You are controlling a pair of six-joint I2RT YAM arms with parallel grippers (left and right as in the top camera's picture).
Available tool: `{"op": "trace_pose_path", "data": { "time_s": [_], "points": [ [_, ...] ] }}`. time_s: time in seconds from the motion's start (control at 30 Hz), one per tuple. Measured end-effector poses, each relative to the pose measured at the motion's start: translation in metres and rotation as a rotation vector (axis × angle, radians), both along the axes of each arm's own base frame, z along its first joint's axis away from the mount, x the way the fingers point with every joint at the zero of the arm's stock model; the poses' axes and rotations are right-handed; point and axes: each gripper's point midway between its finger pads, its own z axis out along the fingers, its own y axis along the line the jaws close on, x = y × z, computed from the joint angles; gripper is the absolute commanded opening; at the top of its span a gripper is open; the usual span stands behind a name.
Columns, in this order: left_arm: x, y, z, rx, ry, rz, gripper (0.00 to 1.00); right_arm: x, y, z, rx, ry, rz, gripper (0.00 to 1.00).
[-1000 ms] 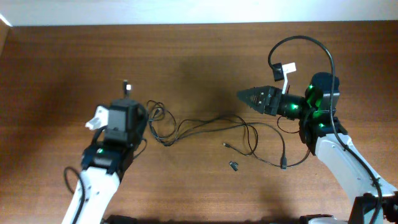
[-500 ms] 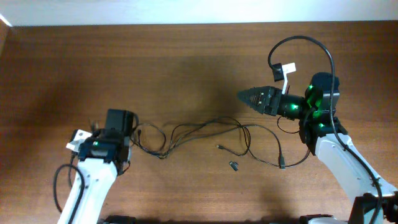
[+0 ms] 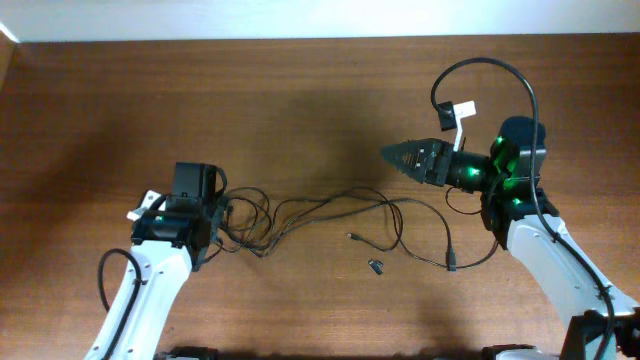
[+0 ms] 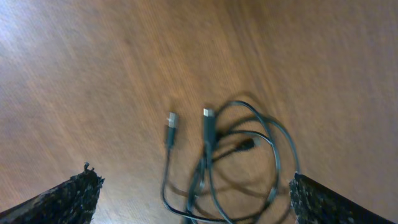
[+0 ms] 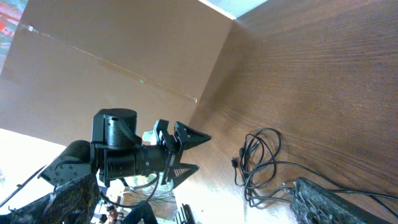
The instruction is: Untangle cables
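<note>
Left hand [image 4: 194,190]: released, its fingers spread wide and low over the bench [image 3: 300,90], gripping nothing; a loose coil lies just ahead of the fingertips.
Right hand [image 3: 392,154]: also spread and empty, held near the opposite end of the tangle and touching no strand.
Cables [image 3: 330,205]: thin black cords on the bench between the two arms, looped tightly by the left hand and running in longer arcs toward the right; two plug ends [image 4: 186,124] lie side by side at the edge of the coil.
Loose piece [image 3: 376,267]: a small dark scrap lies apart from the cords, nearer the front edge.
Step in hand: by appearances a regrasp, with neither hand holding a cord and the left-side coil not yet undone.
Next move: likely calls for pinching one plug end or a single strand and drawing it clear of the loops, perhaps while the other hand pins the rest.
Writing: none legible; the white camera bracket on the right gripper shows no readable text.
</note>
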Motion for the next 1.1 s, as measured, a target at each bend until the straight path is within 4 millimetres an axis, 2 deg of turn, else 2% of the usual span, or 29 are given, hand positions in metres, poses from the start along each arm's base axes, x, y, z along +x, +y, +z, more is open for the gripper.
{"op": "trace_pose_path", "data": {
  "time_s": [0.07, 0.13, 0.3, 0.37, 0.4, 0.43, 0.47, 0.5, 0.6, 0.67, 0.8, 1.1],
  "points": [
    [0.009, -0.005, 0.002, -0.021, -0.034, -0.031, 0.97, 0.0, 0.0, 0.0, 0.0, -0.001, -0.001, 0.99],
    [0.028, -0.01, 0.01, -0.013, -0.102, -0.112, 0.95, 0.0, 0.0, 0.0, 0.0, 0.0, 0.0, 0.99],
    [0.049, -0.02, 0.017, -0.008, -0.164, -0.228, 0.9, 0.0, 0.0, 0.0, 0.0, 0.0, 0.0, 0.99],
    [0.058, -0.033, 0.004, -0.025, -0.146, -0.28, 0.91, 0.0, 0.0, 0.0, 0.0, 0.0, 0.0, 0.99],
    [0.07, -0.05, -0.011, -0.038, -0.136, -0.351, 0.94, 0.0, 0.0, 0.0, 0.0, 0.0, 0.0, 0.99],
    [0.075, -0.063, -0.022, -0.046, -0.121, -0.409, 0.84, 0.0, 0.0, -0.001, 0.0, 0.001, 0.0, 0.99],
    [0.087, -0.075, -0.023, -0.036, -0.155, -0.47, 0.78, 0.0, 0.0, -0.001, 0.0, 0.003, 0.001, 0.99],
    [0.098, -0.087, -0.025, -0.03, -0.184, -0.522, 0.78, 0.0, 0.0, -0.001, 0.0, 0.002, 0.001, 0.99],
    [0.098, -0.111, -0.045, -0.011, -0.144, -0.656, 0.77, -0.001, 0.0, -0.001, 0.001, 0.002, 0.004, 0.99],
    [0.096, -0.114, -0.056, -0.006, -0.111, -0.682, 0.71, -0.001, 0.0, -0.001, 0.001, 0.002, 0.004, 0.99],
    [0.09, -0.114, -0.078, -0.012, -0.047, -0.699, 0.73, -0.001, 0.0, -0.001, 0.001, 0.002, 0.005, 0.99],
    [0.094, -0.116, -0.077, -0.014, -0.058, -0.711, 0.7, -0.001, 0.0, -0.001, 0.001, 0.002, 0.004, 0.99]
  ]
}}
